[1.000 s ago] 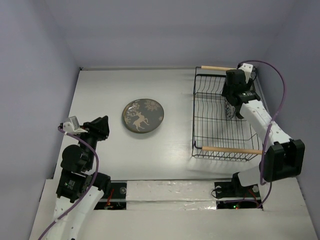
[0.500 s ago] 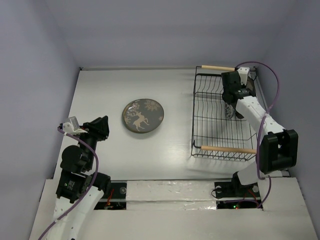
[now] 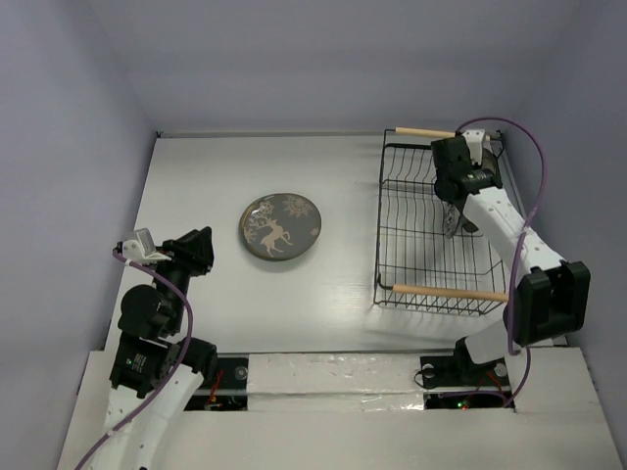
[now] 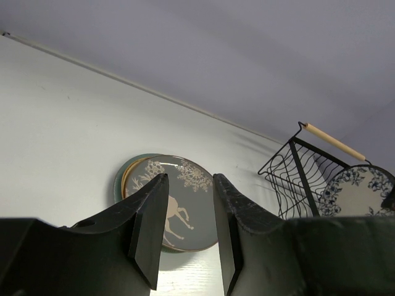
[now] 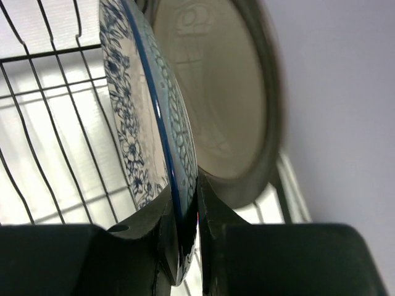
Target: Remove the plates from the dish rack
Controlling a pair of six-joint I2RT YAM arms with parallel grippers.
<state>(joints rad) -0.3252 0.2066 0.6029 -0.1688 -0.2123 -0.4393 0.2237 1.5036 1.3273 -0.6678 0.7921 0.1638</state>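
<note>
Floral plate [image 5: 133, 123]: on edge inside dish rack [image 3: 380, 235], toward its far right corner, rim pinched by right gripper [image 5: 187, 200], plane in line with finger gap; brown-rimmed plate [image 5: 216, 92] just behind. Left gripper [image 4: 189, 180] spread, empty, well left of rack; right arm nearer

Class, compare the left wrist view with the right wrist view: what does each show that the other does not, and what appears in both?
Only the left wrist view: the grey deer plate lying flat, stacked on a tan plate and a teal plate; a wooden handle; the left fingers, open. Only the right wrist view: the right fingers shut on the rim of the floral plate, and the brown-rimmed plate standing behind it. Both: the floral plate and the black wires of the dish rack.
</note>
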